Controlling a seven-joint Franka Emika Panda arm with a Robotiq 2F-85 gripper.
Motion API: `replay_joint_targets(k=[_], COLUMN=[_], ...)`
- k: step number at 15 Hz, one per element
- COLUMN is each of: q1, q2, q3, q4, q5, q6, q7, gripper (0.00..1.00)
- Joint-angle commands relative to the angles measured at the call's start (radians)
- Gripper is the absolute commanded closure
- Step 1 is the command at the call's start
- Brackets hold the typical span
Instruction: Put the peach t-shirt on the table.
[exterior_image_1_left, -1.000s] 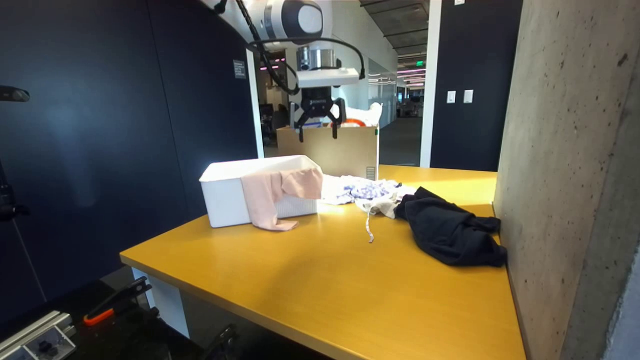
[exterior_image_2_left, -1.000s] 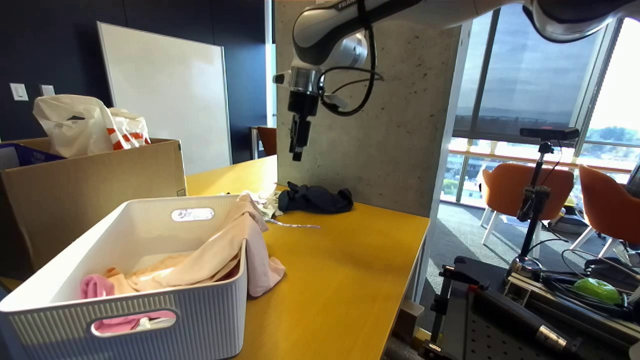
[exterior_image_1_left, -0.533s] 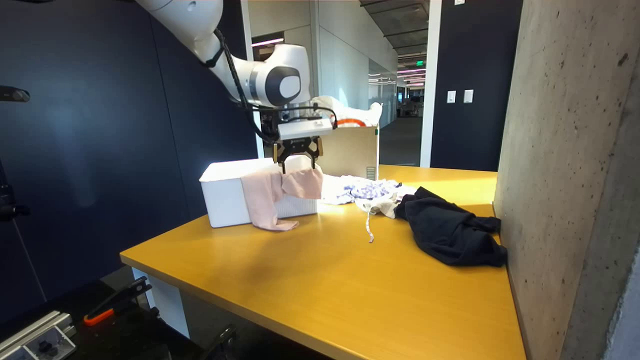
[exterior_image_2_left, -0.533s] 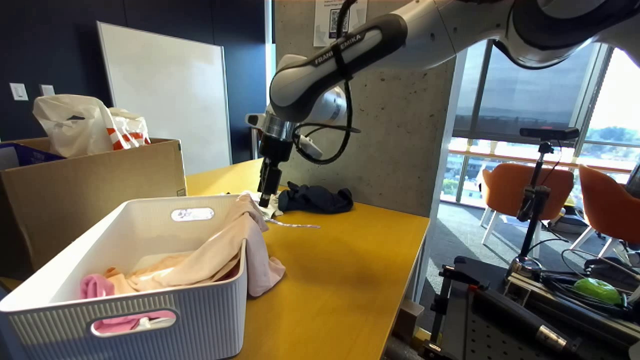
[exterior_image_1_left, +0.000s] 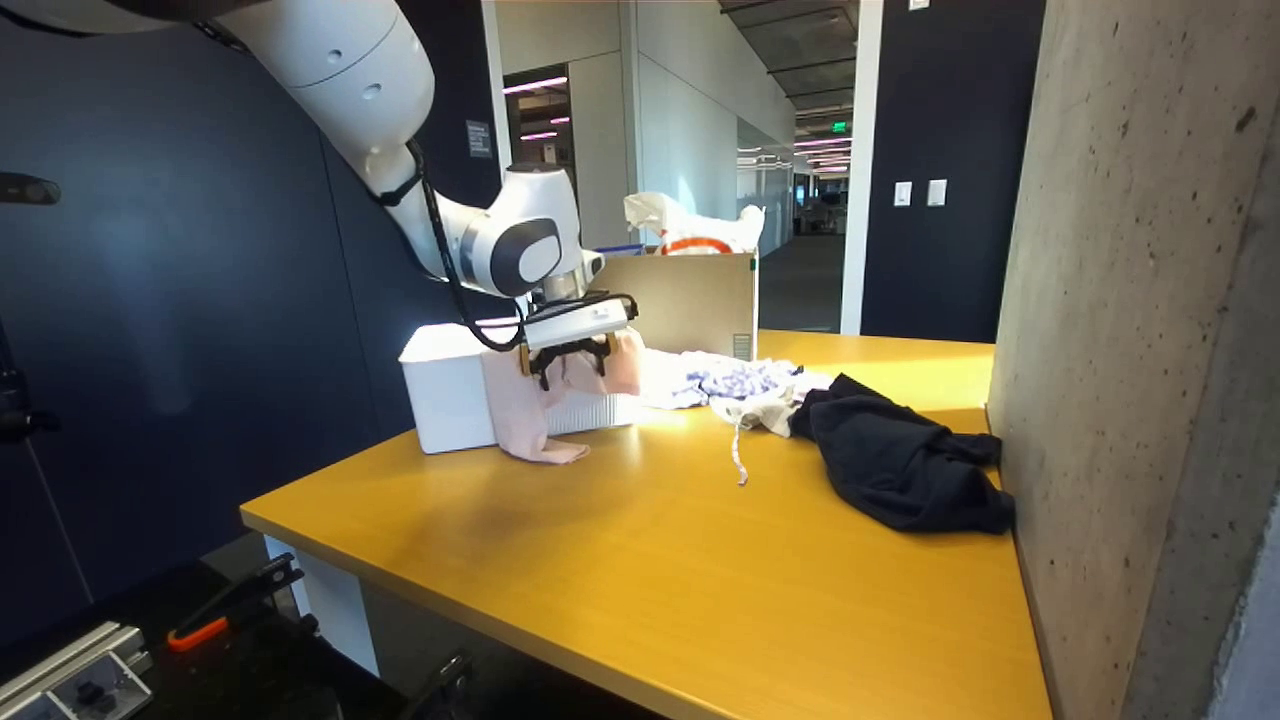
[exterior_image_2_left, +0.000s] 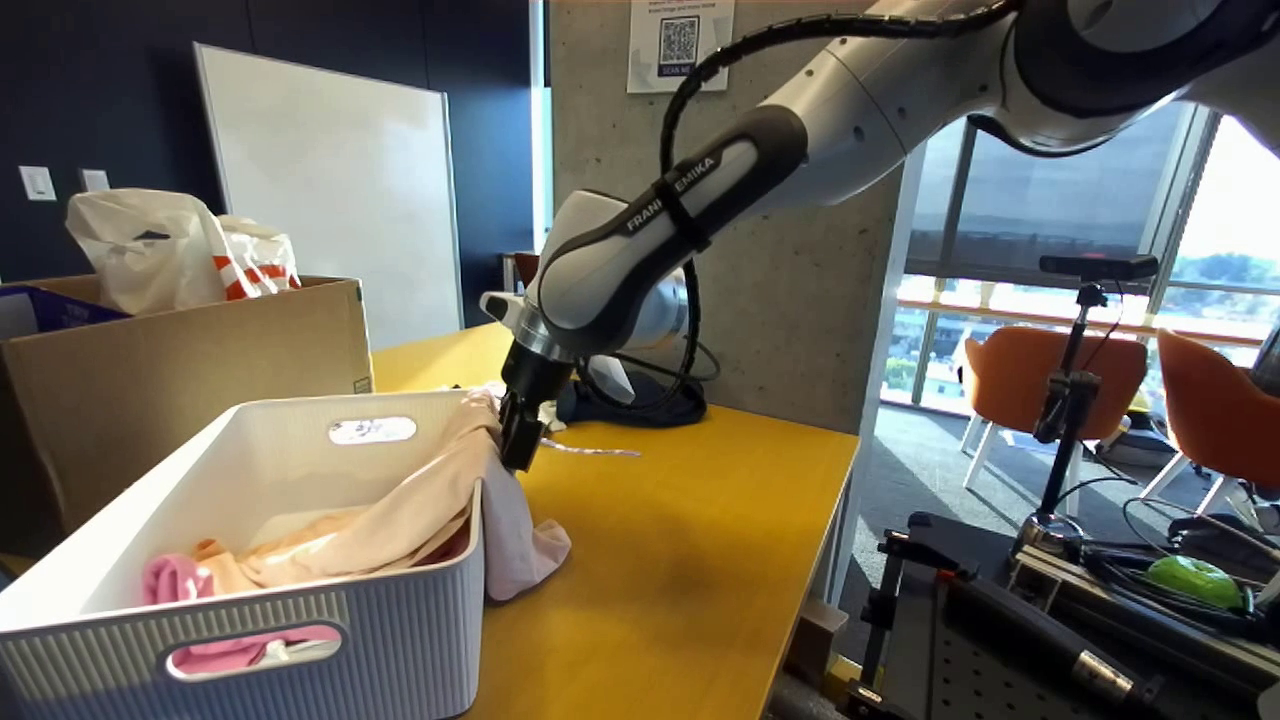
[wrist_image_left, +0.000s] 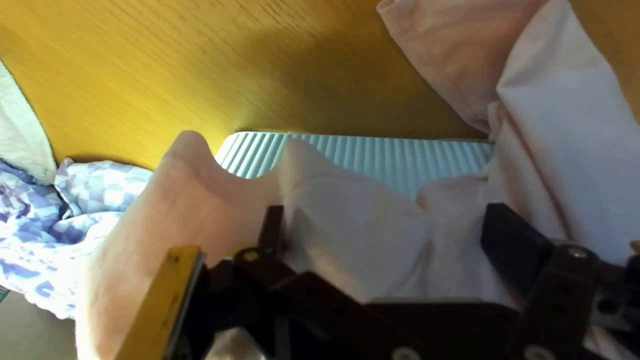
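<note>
Centre-left, the black 2-fingered gripper (exterior_image_1_left: 573, 379) stood wide, presumably to pinch the peach cloth t-shirt (exterior_image_1_left: 519, 412) draped over the ribbed white box (exterior_image_1_left: 446, 403).

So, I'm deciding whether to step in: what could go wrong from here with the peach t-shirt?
The peach t-shirt drapes over the edge of the white box, so pulling it might drag the box along. The open gripper sits by that edge and could pinch the box as well. Inside, some pink cloth lies beside the t-shirt and might come out too.
</note>
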Motion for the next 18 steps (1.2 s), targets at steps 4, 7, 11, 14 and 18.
replay_joint_targets(k=[4,7,11,14,18], q1=[-0.025,-0.012,0.033,0.035,0.059], q2=[-0.028,-0.027,-0.035,-0.018,-0.097], q3=[0.005,-0.03,-0.121,-0.145,-0.175], q4=[-0.203,-0.233,-0.252,-0.22,-0.335], q5=[-0.102,-0.177,-0.26,-0.316,-0.35], q6=[0.346,0.455,0.554,0.563,0.587], q7=[0.051,0.107,0.205,0.246,0.319], gripper=[0.51,0.73,1.0,1.0,0.99])
